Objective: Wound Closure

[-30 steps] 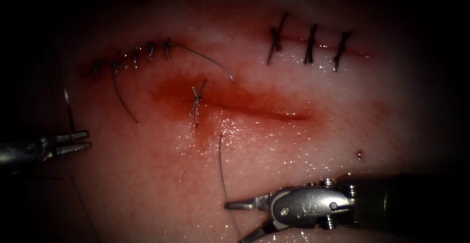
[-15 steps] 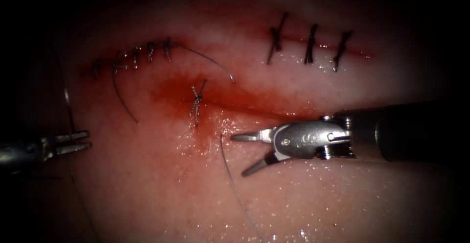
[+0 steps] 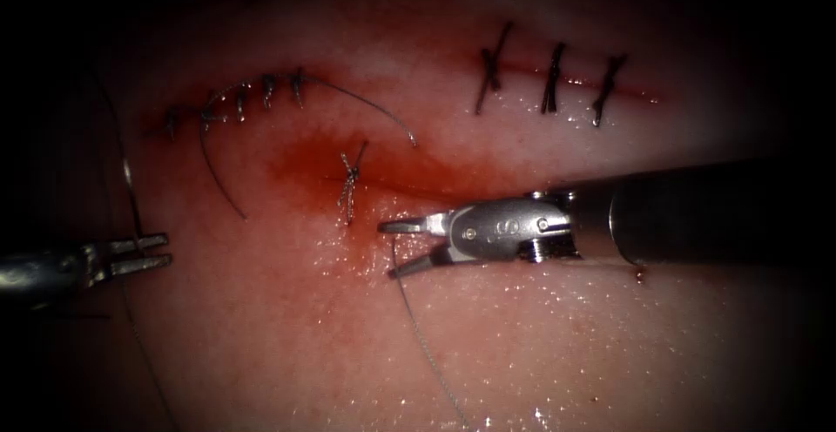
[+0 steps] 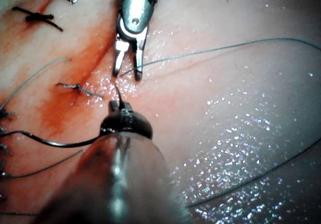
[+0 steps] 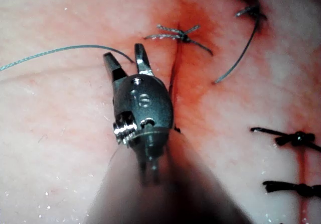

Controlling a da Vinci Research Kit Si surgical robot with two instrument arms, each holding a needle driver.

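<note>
At the endoscope view's left, the left arm's tool (image 3: 144,253) is lying low over the tissue (image 3: 566,345), its jaws slightly parted and gripping the dark curved needle. Well to its right, a knotted stitch (image 3: 348,179) is sitting across the left end of the cut (image 3: 453,195), in the red fluid (image 3: 305,166). Just right of the stitch, the right arm's tool (image 3: 402,245) is hovering with its jaws open around the free end of a pale thread (image 3: 418,336), which is passing between them without being clamped. In the right wrist view, that thread (image 5: 60,49) is curving in behind the spread jaws of the tool (image 5: 126,62). The needle can be made out in the left arm's jaws.
</note>
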